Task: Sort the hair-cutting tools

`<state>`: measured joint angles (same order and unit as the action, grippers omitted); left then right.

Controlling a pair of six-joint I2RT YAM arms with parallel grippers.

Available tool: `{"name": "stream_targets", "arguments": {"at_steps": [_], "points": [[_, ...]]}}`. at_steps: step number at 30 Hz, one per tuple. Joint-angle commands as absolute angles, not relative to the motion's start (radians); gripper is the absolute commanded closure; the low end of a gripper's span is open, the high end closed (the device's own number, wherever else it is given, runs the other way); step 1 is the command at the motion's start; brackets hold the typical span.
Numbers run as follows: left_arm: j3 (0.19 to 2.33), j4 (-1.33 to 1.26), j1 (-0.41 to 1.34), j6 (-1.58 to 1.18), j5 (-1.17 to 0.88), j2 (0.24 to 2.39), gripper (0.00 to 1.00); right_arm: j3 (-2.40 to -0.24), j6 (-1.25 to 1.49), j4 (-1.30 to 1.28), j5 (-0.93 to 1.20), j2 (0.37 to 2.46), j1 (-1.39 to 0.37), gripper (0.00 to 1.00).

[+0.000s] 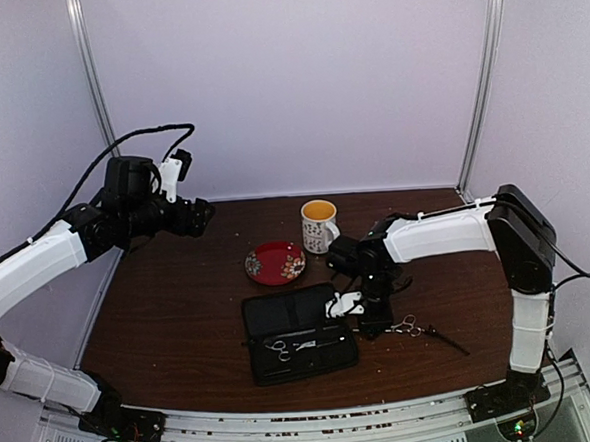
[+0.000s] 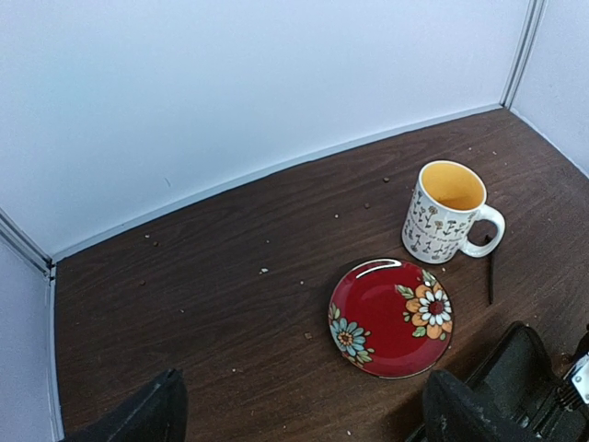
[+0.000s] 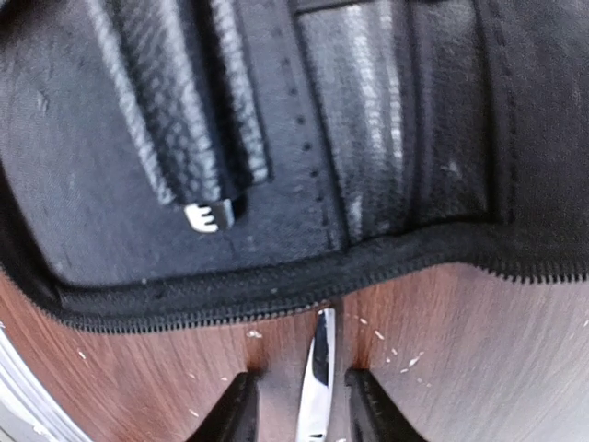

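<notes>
One pair of silver scissors point(image 1: 286, 347) lies inside the open black zip case point(image 1: 314, 365). A second pair point(image 1: 408, 326) lies on the table just right of the case, with a thin black stick point(image 1: 449, 343) beside it. My right gripper point(image 1: 373, 324) is low over this pair. In the right wrist view its fingers point(image 3: 237, 410) stand apart on either side of the silver blade point(image 3: 317, 373), with gaps on both sides. Another thin black stick point(image 2: 490, 274) lies by the mug. My left gripper point(image 1: 202, 215) is raised at the back left, open and empty point(image 2: 304, 391).
A red flowered saucer point(image 1: 275, 263) and a white mug point(image 1: 319, 225) stand behind the case; both show in the left wrist view, saucer point(image 2: 391, 318) and mug point(image 2: 446, 212). The case's zip edge point(image 3: 276, 285) lies right ahead of the right fingers. White walls enclose the table.
</notes>
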<state>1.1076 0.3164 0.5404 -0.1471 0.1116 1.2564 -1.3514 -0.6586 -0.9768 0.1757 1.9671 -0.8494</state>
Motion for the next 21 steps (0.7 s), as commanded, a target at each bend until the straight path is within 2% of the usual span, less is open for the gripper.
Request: {"name": "stream_targets", "arguments": {"at_steps": [1,21], "points": [[1.144,0.302,0.542,-0.129,0.101,1.233,0.09,-1.33,-0.642,-0.973,0.169,1.906,-0.824,0.6],[1.142,0.302,0.541,-0.132,0.087,1.238,0.09,-1.19,-0.662,-0.927,0.076,1.895,-0.769,0.61]]}}
